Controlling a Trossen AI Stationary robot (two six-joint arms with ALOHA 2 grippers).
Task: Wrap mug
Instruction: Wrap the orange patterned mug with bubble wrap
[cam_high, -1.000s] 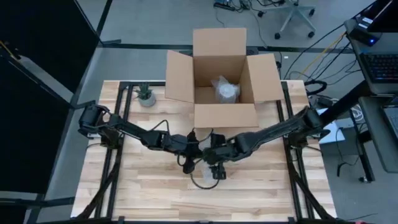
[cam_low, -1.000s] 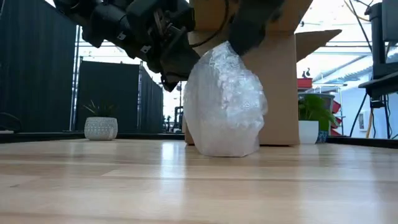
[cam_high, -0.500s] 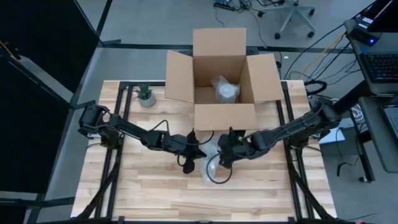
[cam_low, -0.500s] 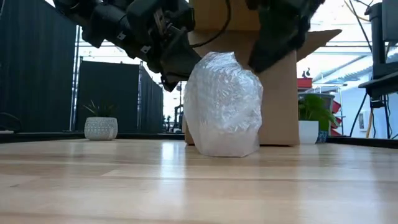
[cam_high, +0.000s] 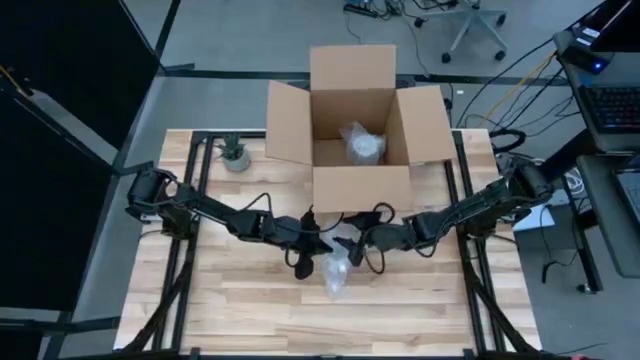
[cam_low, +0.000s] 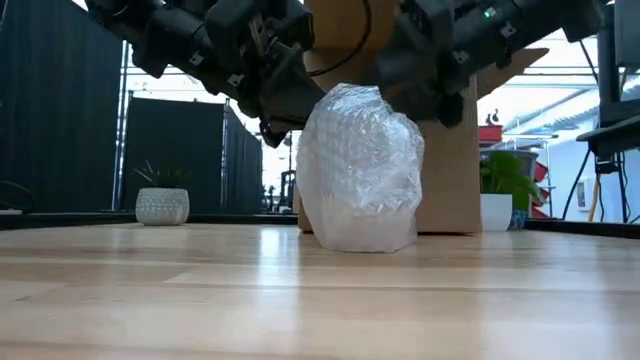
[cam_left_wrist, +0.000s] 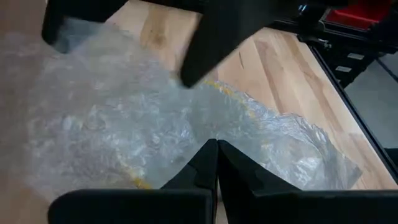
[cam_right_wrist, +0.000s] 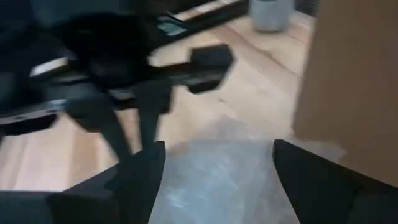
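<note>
Your bubble-wrapped mug (cam_high: 336, 272) stands upright mid-bench (cam_high: 240, 310), in front of the cardboard box (cam_high: 356, 125). Your left pincer (cam_high: 308, 259) is pinched closed on its wrap; your right pincer (cam_high: 352, 250) hovers above it, fingers spread.

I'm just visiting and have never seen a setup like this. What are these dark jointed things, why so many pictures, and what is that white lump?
They are two robot arms, each ending in a two-finger gripper. One picture looks straight down on the wooden table, one looks level across it, and two come from cameras on the arms' wrists.

The white lump is a bundle of bubble wrap standing near the table's middle; what is inside is hidden. The left gripper is shut on a fold of the wrap. The right gripper is open just above the bundle.

Behind them stands an open cardboard box with another wrapped bundle inside, and a small potted plant sits at a far corner.
</note>
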